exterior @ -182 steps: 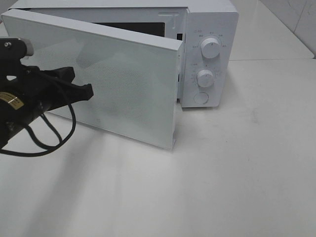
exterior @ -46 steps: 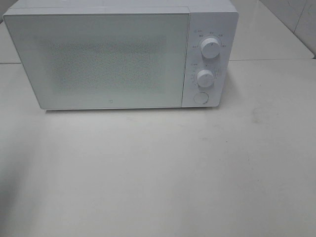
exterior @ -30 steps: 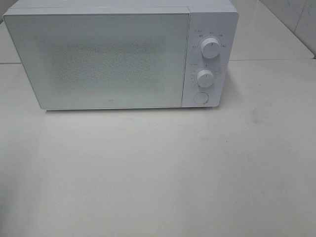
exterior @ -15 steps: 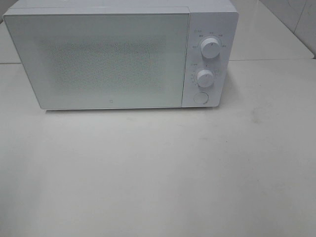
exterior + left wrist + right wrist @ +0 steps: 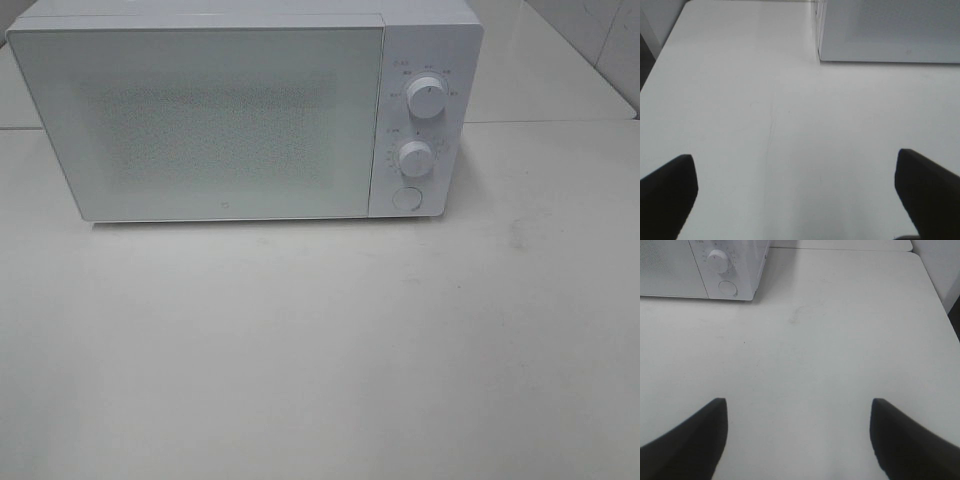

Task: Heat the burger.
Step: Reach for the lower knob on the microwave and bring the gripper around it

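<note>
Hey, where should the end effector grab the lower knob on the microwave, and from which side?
Pinch the lower knob by its round rim, coming straight at the microwave's front. It juts from that upright panel, so the open right end effector, on that side, probably suits.

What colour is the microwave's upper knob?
The upper knob is white; it shows best in the exterior high view.
</note>
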